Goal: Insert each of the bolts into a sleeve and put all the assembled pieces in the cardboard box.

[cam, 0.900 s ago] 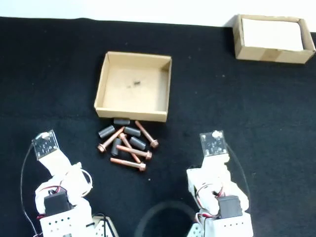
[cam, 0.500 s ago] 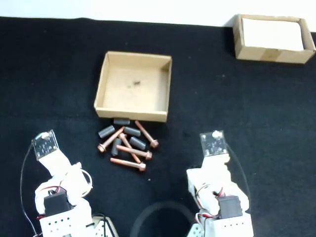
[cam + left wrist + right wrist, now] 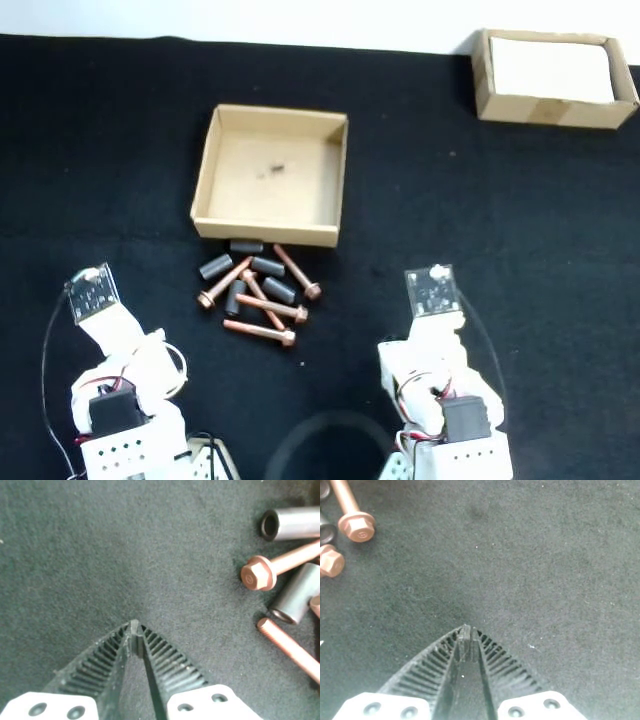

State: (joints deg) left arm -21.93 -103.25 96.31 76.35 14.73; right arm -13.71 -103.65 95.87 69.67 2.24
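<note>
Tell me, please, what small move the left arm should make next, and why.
Probably open the left gripper and ease it toward the nearest bolt: its jaws are shut over bare cloth, every bolt and sleeve lies loose, and the cardboard box is empty.

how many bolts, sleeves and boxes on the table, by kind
bolts: 5
sleeves: 5
cardboard boxes: 2
total: 12
</note>
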